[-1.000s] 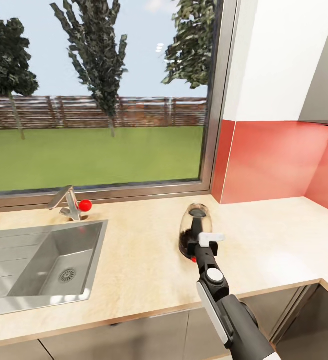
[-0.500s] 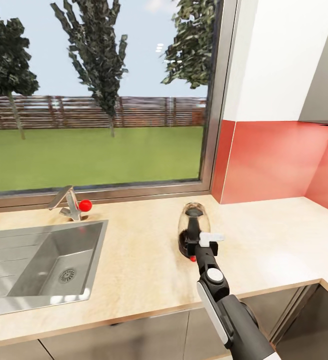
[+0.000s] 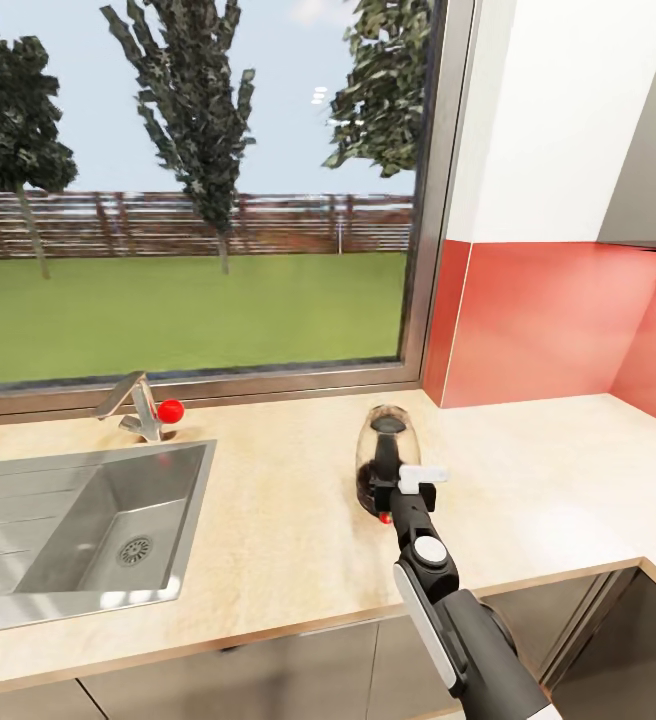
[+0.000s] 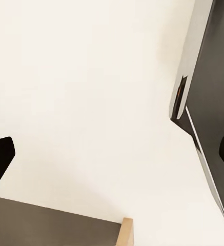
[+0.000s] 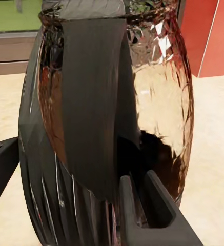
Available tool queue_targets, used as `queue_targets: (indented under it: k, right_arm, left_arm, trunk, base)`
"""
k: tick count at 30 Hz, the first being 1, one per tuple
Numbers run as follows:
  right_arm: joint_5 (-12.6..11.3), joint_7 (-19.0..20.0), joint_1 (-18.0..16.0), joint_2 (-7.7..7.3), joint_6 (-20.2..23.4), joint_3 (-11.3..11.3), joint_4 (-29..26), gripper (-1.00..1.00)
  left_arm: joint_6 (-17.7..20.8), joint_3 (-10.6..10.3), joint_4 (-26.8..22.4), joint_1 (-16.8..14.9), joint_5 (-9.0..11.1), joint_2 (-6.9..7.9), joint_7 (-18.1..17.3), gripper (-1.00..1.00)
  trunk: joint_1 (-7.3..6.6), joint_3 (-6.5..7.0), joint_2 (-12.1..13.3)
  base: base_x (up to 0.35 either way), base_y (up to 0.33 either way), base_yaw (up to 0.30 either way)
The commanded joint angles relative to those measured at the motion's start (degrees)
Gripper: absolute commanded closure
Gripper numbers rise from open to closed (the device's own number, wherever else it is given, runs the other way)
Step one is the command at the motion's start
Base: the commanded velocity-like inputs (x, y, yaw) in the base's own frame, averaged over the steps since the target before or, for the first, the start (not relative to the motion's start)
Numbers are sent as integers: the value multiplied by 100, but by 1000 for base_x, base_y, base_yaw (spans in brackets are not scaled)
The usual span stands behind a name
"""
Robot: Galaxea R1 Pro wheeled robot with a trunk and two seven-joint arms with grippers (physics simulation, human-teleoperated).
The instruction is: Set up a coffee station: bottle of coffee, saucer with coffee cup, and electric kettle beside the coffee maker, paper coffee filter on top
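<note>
Electric kettle [image 3: 385,455] nudged slightly left (more upright), right gripper [image 3: 396,487] closer on handle.

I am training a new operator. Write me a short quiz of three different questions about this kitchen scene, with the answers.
1. True or false: the electric kettle stands on the countertop.
2. What lies on the kettle's left in the head view? A) sink B) toaster C) stove
3. Fill in: the right gripper is at the kettle's black ____.

Key: 1 true. 2 A, the sink. 3 handle.
</note>
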Motion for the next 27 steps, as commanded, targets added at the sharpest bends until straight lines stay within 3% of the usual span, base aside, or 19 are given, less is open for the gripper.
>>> queue_targets:
  k: [1, 12, 18, 27]
  right_arm:
    - [-60, -45, -6, -4, 16, 20, -10, 100]
    - [-69, -21, -6, 30, 38, 89, -426, 100]
    - [-69, -18, -7, 43, 60, 558, -967, 100]
    - [-75, 15, -15, 47, 53, 662, -1084, 100]
  left_arm:
    - [-33, -38, 10, -5, 55, -5, 6, -100]
    - [-33, -44, 4, -5, 50, -12, 7, -100]
    - [-33, -47, 1, -5, 47, -12, 7, -100]
    - [-33, -47, -1, -5, 46, -17, 15, -100]
  trunk:
    - [4, -11, -12]
    - [4, -11, -12]
    - [4, -11, -12]
    - [4, -11, -12]
  base:
    - [0, 0, 0]
    - [0, 0, 0]
    - [0, 0, 0]
    - [0, 0, 0]
